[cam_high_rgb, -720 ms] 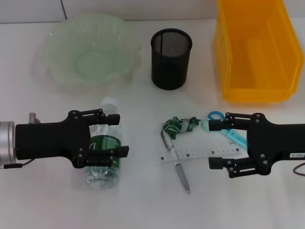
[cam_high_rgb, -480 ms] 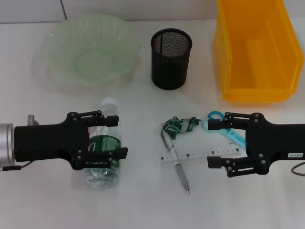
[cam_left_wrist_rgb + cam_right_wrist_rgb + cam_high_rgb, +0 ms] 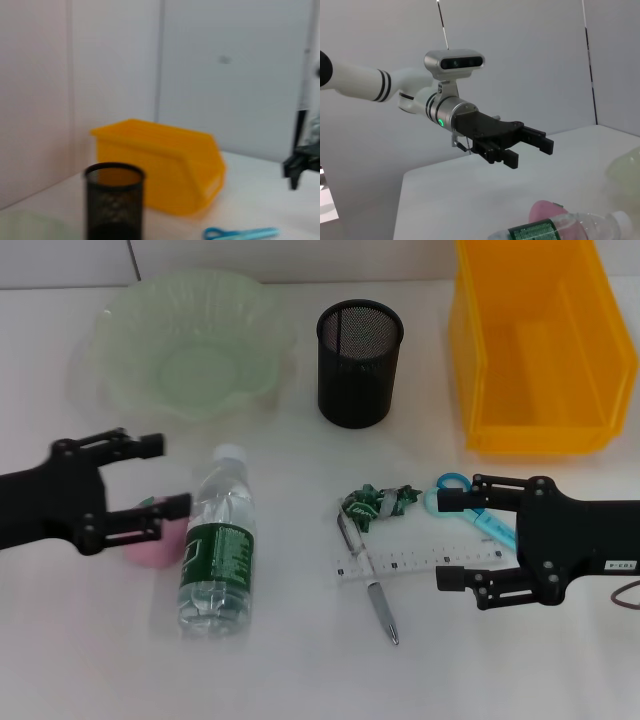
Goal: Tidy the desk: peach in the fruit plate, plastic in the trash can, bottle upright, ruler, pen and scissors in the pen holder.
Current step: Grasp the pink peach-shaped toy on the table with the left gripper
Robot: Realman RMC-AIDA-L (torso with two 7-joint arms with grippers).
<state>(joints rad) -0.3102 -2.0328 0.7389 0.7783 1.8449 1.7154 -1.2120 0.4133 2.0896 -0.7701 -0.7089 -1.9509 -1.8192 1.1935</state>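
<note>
The head view looks down on the whole surface (image 3: 300, 680). The left wrist view faces the yellow bin (image 3: 160, 165) low, the right wrist view faces the left tool (image 3: 527, 145); all share the surface.

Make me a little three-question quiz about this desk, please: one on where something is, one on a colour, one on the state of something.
1. Where is the peach?
A. in the green plate
B. on the desk beside the bottle
C. in the yellow bin

2. What colour are the scissors' handles?
A. red
B. black
C. light blue

3. How is the bottle resting?
A. lying on its side
B. standing upright
C. held up in a claw

Answers:
1 B: the pink peach sits on the desk against the bottle, under the left claw; the plate holds no fruit.
2 C: the scissors by the right claw are light blue.
3 A: the bottle lies flat, its white cap pointing toward the plate, and neither open claw touches it.
</note>
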